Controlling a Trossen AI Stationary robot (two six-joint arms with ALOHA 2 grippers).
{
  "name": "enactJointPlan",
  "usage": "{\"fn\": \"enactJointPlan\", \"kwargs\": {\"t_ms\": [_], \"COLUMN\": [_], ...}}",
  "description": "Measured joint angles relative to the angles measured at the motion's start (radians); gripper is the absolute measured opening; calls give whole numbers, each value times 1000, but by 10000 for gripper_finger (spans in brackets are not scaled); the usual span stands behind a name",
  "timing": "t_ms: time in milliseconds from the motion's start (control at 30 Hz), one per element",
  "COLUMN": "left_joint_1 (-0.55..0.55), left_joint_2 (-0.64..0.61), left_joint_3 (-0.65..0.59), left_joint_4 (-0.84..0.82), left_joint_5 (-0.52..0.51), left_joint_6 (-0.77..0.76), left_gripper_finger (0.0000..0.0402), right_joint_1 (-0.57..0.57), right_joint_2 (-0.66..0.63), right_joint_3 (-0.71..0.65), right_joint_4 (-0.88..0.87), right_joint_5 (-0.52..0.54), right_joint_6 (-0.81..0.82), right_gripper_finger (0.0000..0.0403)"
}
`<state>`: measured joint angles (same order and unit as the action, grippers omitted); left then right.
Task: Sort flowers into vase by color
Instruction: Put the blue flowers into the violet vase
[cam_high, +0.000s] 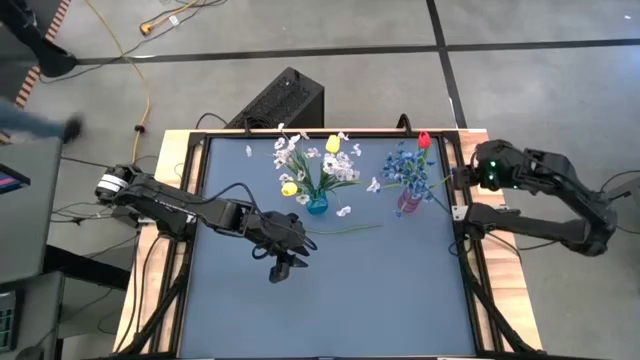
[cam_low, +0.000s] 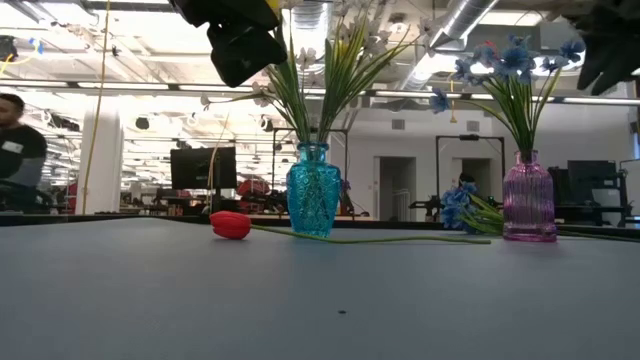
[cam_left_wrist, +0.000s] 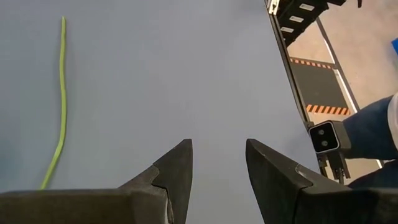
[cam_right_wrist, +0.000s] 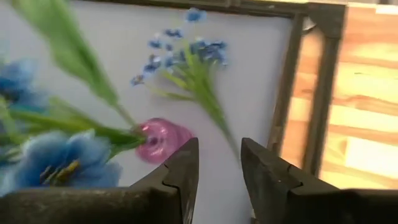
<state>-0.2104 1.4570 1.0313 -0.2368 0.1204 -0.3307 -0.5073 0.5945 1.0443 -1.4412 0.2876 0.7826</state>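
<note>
No writing can be read anywhere. Nearest, the left gripper (cam_high: 283, 268) hangs over bare mat, fingers parted and empty. Beyond it lies a red tulip (cam_low: 231, 224), its bud seen only from table height. Farther stand the blue vase (cam_high: 317, 204) with yellow and white flowers and the pink vase (cam_high: 407, 204) with blue ones. The right gripper (cam_right_wrist: 219, 163) hovers beside the pink vase, parted, empty; a blue spray (cam_right_wrist: 193, 59) lies on the mat.

Low view: my left tool (cam_low: 245, 40) cut off at top edge. Right wrist view: blue blossoms (cam_right_wrist: 56, 155) blurred lower left.
</note>
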Motion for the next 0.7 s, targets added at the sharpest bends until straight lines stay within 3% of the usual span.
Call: {"fn": "enactJointPlan", "kwargs": {"t_ms": [267, 500, 700], "left_joint_1": [0, 0, 0], "left_joint_2": [0, 0, 0], "left_joint_3": [0, 0, 0], "left_joint_4": [-26, -56, -62], "left_joint_5": [6, 33, 33], "left_joint_6": [4, -17, -36], "left_gripper_finger": [138, 138, 138], "right_joint_1": [-227, -507, -749], "right_joint_2": [90, 192, 286], "right_joint_3": [0, 30, 40], "right_joint_4": [35, 182, 196], "right_joint_5": [0, -254, -333], "right_joint_6": [-202, -445, -616], "right_gripper_finger": [132, 134, 134]}}
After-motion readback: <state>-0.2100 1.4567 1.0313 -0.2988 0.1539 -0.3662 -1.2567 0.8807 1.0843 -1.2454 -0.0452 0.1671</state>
